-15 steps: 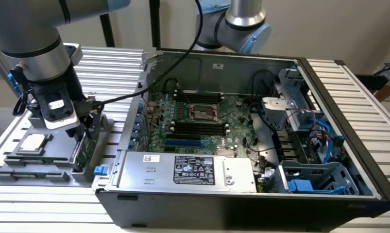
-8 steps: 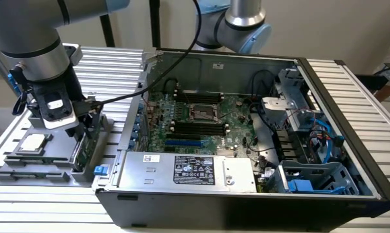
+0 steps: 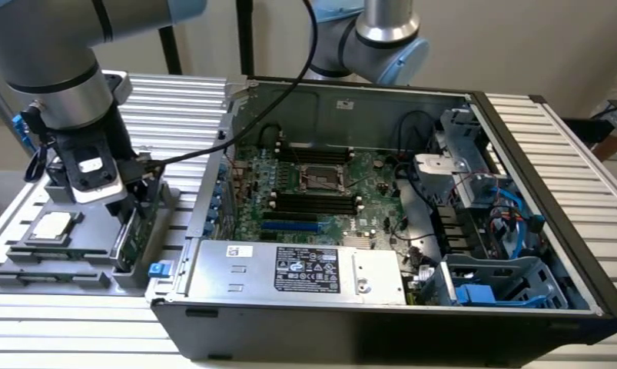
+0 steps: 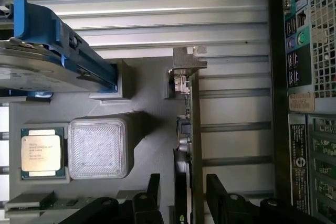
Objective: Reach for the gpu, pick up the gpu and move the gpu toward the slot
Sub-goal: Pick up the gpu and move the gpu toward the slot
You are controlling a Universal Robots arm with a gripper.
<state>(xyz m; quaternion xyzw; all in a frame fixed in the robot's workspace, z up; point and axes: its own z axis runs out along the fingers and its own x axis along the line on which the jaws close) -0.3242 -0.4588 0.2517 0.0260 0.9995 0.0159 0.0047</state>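
Claw [image 4: 182,182] spread apart, straddling the upright green card [image 4: 195,114] without clamping it, grey tray [image 4: 147,87] at the computer case's [image 3: 390,330] nine o'clock in the exterior view

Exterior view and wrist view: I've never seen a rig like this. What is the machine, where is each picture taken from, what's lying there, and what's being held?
The machine is a robot arm ending in a gripper, a two-fingered clamp. The exterior view comes from a camera off the arm; the wrist view from a camera on its wrist. On a ribbed metal table sit an open computer case and, at the exterior view's left, a grey tray of parts: a processor chip, a hard drive with blue rails, and a green graphics card standing on edge. The gripper is open, one finger on either side of the card. Nothing is held yet.
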